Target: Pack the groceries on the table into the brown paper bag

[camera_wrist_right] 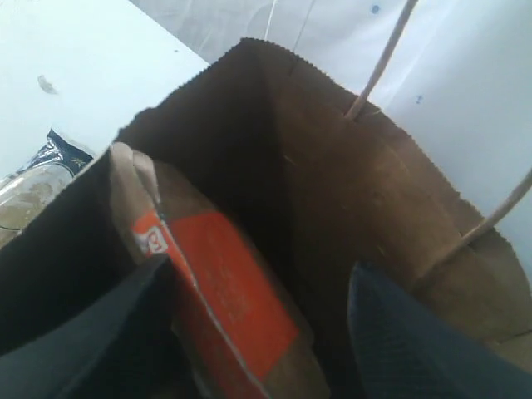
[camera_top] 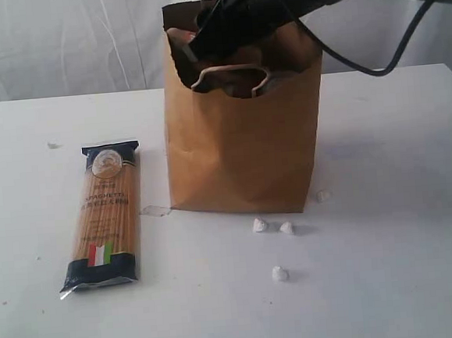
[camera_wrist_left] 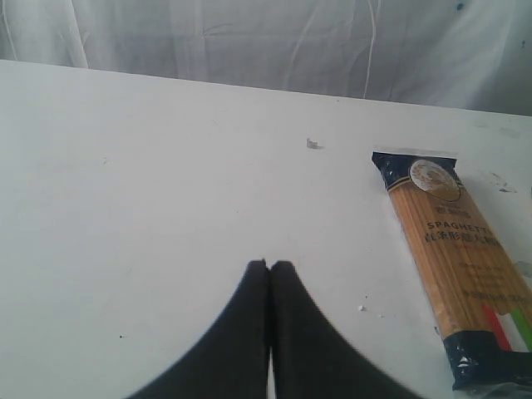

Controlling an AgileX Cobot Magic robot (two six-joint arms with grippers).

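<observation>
The brown paper bag (camera_top: 240,152) stands upright mid-table. My right arm reaches into its mouth from the upper right. Inside the brown paper bag (camera_wrist_right: 374,191), my right gripper (camera_wrist_right: 262,278) is open. The brown pouch with the orange label (camera_wrist_right: 233,307) leans against one finger, and a wide gap separates it from the other finger. The spaghetti packet (camera_top: 104,218) lies flat on the white table (camera_top: 388,242), left of the bag. My left gripper (camera_wrist_left: 269,264) hovers shut and empty over bare table (camera_wrist_left: 166,166), with the spaghetti packet (camera_wrist_left: 465,266) off to its side.
Three small white crumpled bits (camera_top: 259,226) (camera_top: 286,228) (camera_top: 279,274) lie in front of the bag. A tiny scrap (camera_top: 53,145) sits near the far left edge. A black cable (camera_top: 382,67) hangs from my right arm. A white curtain backs the table.
</observation>
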